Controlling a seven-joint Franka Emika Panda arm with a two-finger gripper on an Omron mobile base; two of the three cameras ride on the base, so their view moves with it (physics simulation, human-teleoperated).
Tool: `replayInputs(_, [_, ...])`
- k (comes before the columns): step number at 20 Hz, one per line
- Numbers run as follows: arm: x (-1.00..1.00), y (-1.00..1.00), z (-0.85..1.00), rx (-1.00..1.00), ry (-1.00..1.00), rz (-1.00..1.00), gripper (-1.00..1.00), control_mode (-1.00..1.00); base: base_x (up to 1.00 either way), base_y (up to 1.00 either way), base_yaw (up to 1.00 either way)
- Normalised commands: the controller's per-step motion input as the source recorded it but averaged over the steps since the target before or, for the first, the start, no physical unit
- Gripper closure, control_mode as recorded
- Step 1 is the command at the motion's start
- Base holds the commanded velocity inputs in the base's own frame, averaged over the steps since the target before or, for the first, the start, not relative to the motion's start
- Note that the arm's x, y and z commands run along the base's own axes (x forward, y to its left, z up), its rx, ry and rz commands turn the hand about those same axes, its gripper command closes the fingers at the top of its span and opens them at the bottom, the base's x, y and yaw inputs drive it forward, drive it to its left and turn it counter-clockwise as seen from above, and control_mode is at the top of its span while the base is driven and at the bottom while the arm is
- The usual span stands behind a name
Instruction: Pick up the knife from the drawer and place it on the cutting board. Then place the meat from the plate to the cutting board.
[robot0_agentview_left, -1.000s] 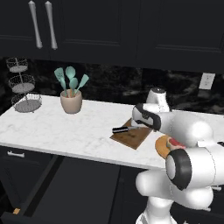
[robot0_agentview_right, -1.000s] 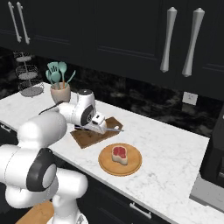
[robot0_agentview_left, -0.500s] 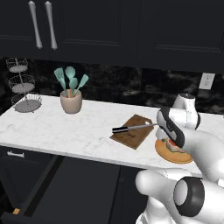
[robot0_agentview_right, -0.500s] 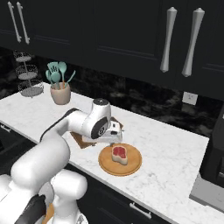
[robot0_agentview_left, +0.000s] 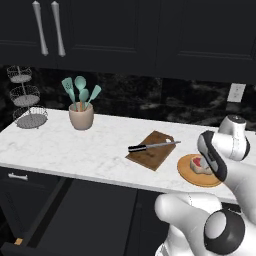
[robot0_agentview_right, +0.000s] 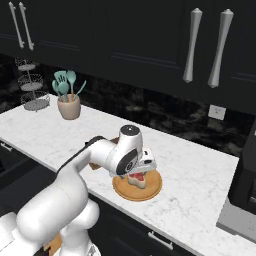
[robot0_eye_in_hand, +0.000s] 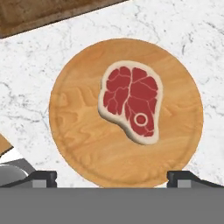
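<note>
The gripper (robot0_eye_in_hand: 112, 177) hangs over the plate (robot0_eye_in_hand: 78, 144), fingers spread wide and holding nothing. The meat (robot0_eye_in_hand: 131, 100) lies on the plate, a little off centre. The knife (robot0_agentview_left: 150, 146) rests across the board (robot0_agentview_left: 152, 152), which sits just beside the plate (robot0_agentview_left: 187, 172) on the counter (robot0_agentview_left: 75, 145).

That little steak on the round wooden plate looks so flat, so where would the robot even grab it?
Probably from straight above, across its narrower width. The meat lies flat on the plate, so no side is open underneath. The tool hangs over it with fingertips spread wide, one to each side.
</note>
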Motion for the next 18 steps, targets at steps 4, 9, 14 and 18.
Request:
replayInputs(4, [0.29,-0.20,-0.02,0.03,0.01,0.13,-1.00,-1.00,0.00,0.00,0.00])
replayInputs(9, [0.27,-0.10,-0.20,0.03,0.01,0.13,-1.00,-1.00,0.00,0.00,0.00])
replayInputs(14, [0.06,-0.11,-0.28,0.00,0.02,0.12,-1.00,-1.00,0.00,0.00,0.00])
replayInputs(18, [0.17,-0.16,-0.26,0.01,0.02,0.12,-1.00,-1.00,0.00,0.00,0.00])
